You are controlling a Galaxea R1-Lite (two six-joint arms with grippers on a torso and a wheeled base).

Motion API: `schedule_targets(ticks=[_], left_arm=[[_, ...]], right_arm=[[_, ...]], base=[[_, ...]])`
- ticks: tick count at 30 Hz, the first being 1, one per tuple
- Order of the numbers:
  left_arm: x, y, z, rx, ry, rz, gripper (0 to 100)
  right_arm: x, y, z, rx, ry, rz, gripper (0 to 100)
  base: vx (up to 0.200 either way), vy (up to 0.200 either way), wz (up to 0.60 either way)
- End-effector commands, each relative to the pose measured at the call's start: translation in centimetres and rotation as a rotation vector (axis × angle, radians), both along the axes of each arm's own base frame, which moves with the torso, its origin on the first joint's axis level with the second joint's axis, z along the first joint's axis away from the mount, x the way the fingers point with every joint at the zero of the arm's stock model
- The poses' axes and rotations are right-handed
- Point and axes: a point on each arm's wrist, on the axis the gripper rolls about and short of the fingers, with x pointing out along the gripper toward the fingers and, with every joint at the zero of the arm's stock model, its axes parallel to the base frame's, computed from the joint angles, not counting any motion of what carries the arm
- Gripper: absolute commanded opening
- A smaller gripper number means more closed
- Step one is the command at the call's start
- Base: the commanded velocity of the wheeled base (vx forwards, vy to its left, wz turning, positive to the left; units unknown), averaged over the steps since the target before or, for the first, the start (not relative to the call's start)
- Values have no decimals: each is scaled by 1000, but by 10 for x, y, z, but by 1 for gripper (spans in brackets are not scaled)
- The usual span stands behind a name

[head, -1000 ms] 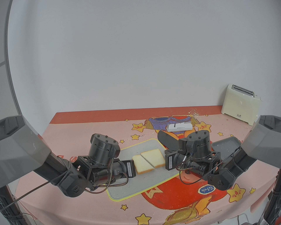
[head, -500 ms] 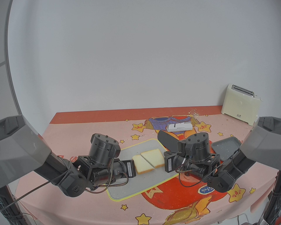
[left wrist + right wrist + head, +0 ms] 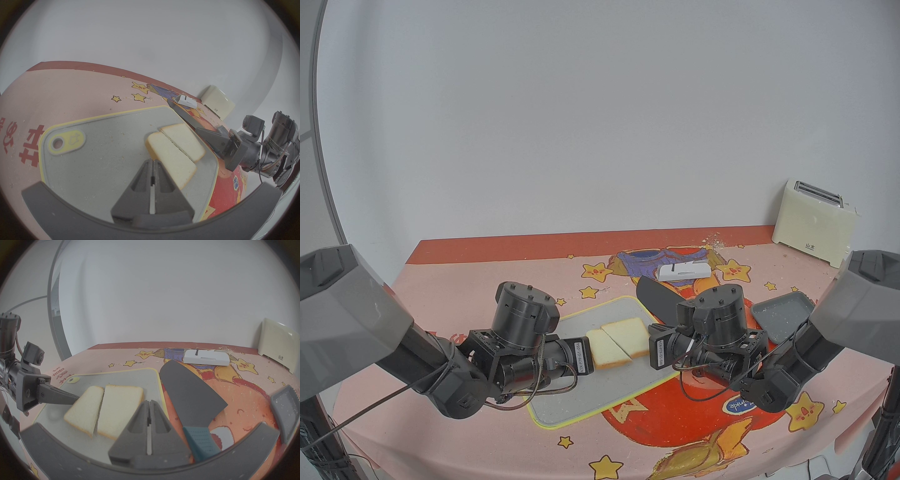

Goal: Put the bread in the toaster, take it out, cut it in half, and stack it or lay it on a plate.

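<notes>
Two bread halves (image 3: 619, 342) lie side by side on the cutting board (image 3: 575, 394) in the head view; both arms are low and level, the left hand (image 3: 584, 357) and right hand (image 3: 655, 347) facing the bread from opposite sides. Left wrist view: its fingers are pressed together, holding nothing. Right wrist view: the same, with the knife (image 3: 190, 390) lying beside.

A plain pale wall (image 3: 600, 112) is rising behind the surface (image 3: 487, 275), which is showing a pink, star-printed top with a red far border. A dark strip (image 3: 317, 144), possibly a doorframe, is edging the left.
</notes>
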Motion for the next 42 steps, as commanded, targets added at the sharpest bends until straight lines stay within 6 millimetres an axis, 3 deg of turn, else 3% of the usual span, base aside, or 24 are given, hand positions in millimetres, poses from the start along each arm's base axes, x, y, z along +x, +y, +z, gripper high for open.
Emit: schedule_targets(ticks=[1, 16, 27, 42], left_arm=[[-1, -2, 9, -25, -32, -5, 0], [5, -11, 29, -91, -117, -23, 0], [-19, 9, 12, -20, -34, -14, 0], [-21, 19, 6, 8, -15, 24, 0]], right_arm=[[0, 1, -6, -11, 15, 1, 0], [-1, 2, -6, -9, 16, 4, 0], [-2, 2, -5, -8, 13, 8, 0], [-11, 11, -8, -11, 24, 44, 0]], base=[[0, 0, 0], [0, 0, 0], [0, 0, 0], [0, 0, 0]])
